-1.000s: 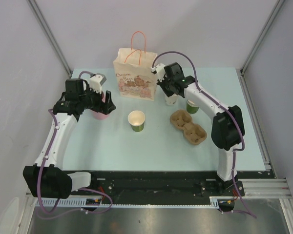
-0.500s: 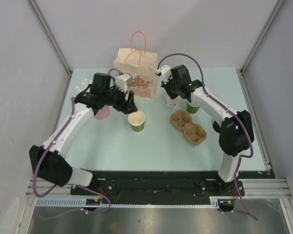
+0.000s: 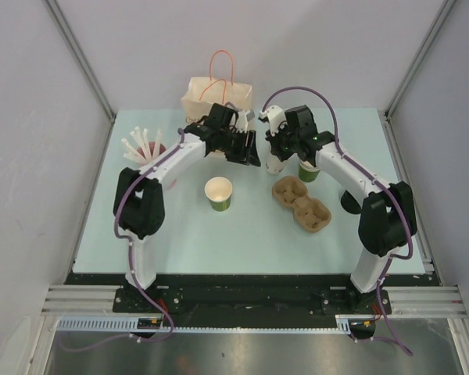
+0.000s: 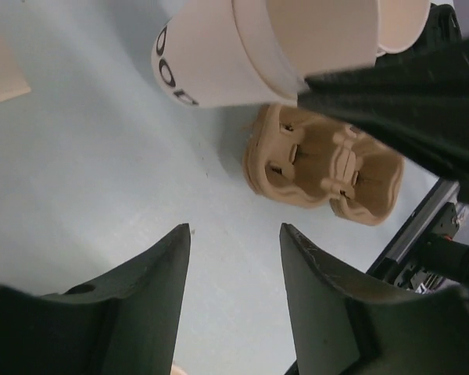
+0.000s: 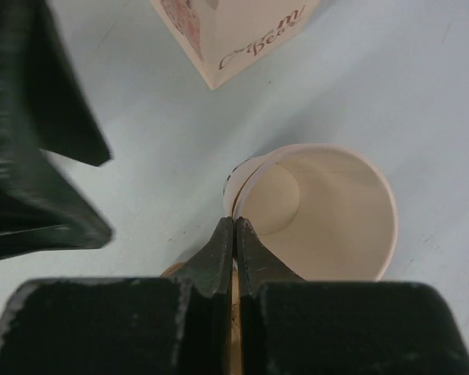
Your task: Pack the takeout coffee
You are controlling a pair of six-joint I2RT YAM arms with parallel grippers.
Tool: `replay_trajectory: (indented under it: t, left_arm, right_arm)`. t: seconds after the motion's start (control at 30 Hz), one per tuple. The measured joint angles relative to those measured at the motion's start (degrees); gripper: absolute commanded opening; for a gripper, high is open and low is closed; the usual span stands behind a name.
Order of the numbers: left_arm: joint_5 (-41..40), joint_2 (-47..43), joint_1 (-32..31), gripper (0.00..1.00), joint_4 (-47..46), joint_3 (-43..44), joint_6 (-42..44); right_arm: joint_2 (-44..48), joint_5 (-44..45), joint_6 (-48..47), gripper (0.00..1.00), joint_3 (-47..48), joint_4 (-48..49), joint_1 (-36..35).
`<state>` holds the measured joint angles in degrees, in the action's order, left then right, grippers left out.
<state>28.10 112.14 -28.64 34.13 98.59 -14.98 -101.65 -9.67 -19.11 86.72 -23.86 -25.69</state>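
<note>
Two arms meet at the lidless white cup [image 5: 336, 211]: my left end effector [image 4: 234, 230] gapes near it, my right end effector [image 5: 234, 226] pinches its rim.

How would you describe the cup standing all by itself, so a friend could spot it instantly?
Find the paper bag with orange handles at the back of the pale blue table, then come straight toward the front to a green cup. Unlike the white cup and the other green cup farther back, it stands alone, left of the brown tray, lidless, cream inside.
</note>
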Motion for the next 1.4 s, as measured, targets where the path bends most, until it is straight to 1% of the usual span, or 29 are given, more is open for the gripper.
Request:
replay_trajectory:
  t: [0.17,0.43,0.8,1.07,1.23,1.4]
  left_arm:
    - [-0.02,6.27,-0.61,0.54,-0.52,5.68,-2.62]
    - [0.04,9.94,-0.70,0.54,-1.62,10.69,-3.67]
    - [-0.55,13.51,-0.76,0.52,-1.81,11.04,-4.55]
    - [-0.50,13.51,-0.81,0.51,-2.32,9.84,-4.52]
    - [-0.44,13.38,-0.83,0.52,-3.23,8.66,-4.48]
    - [-0.46,12.28,-1.16,0.53,-3.30,6.64,-3.43]
  right_arm:
    - [0.50,-2.32,-0.02,0.00,-1.11,0.24,0.04]
    - [0.52,-3.93,-0.04,0.00,-1.55,0.24,0.02]
    - [0.96,-4.55,-0.37,0.00,-2.43,0.42,-0.94]
    - [2.38,-1.49,-1.14,0.00,-3.28,0.20,-2.40]
    - [6.93,0.87,-1.79,0.00,-3.48,0.02,-3.15]
    - [13.42,3.23,-2.43,0.00,-3.48,0.11,-3.93]
